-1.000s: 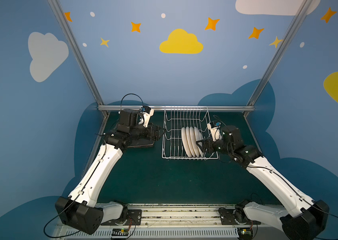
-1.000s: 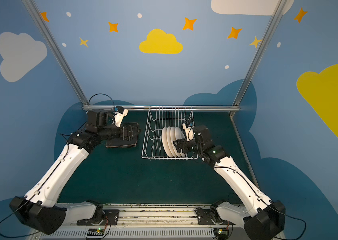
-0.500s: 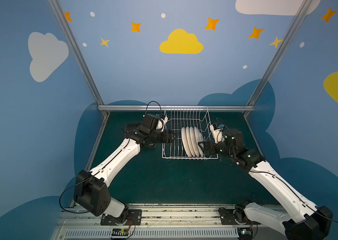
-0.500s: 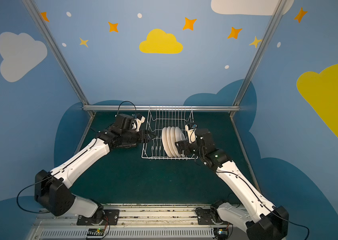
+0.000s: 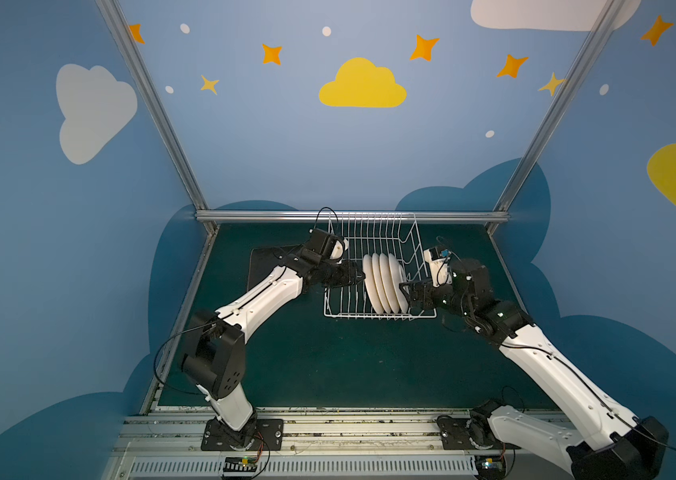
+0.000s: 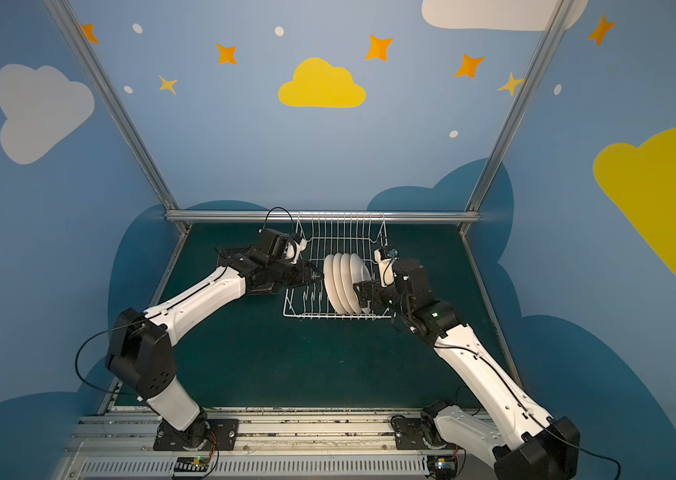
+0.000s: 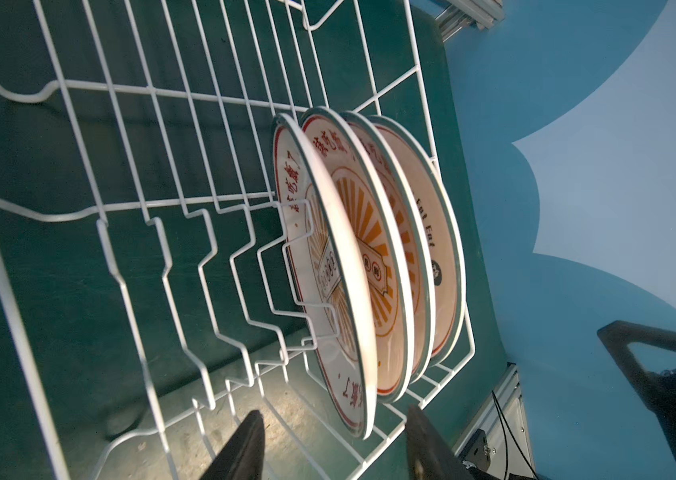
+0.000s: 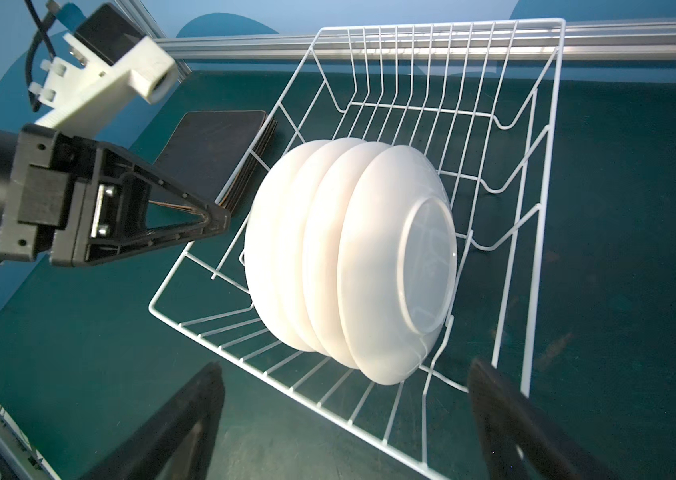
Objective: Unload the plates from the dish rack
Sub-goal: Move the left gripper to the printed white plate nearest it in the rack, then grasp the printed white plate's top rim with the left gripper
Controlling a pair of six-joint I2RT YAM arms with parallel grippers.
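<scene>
Now the left gripper (image 7: 334, 413) nears the rim of the outermost of four round sunburst plates (image 5: 384, 282) upright in the dish rack (image 5: 369, 232), jaws part-spread, not yet pinching — next, I reckon, squeeze and lift it straight out — right gripper (image 8: 345, 365) gaping wide at the rack's opposite side.

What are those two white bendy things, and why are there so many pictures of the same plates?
They are two robot arms, each ending in a pincher called a gripper. Two pictures come from two cameras high above, looking down at everything. The two close-ups come from little cameras on the arms' wrists. On the dark green table stands a white wire dish rack with four round white plates upright inside. Beside it lies a stack of black square plates. The left gripper is at the round plates' printed side, jaws apart near the closest plate's edge; the right gripper is open at their plain backs. Neither holds anything yet.
</scene>
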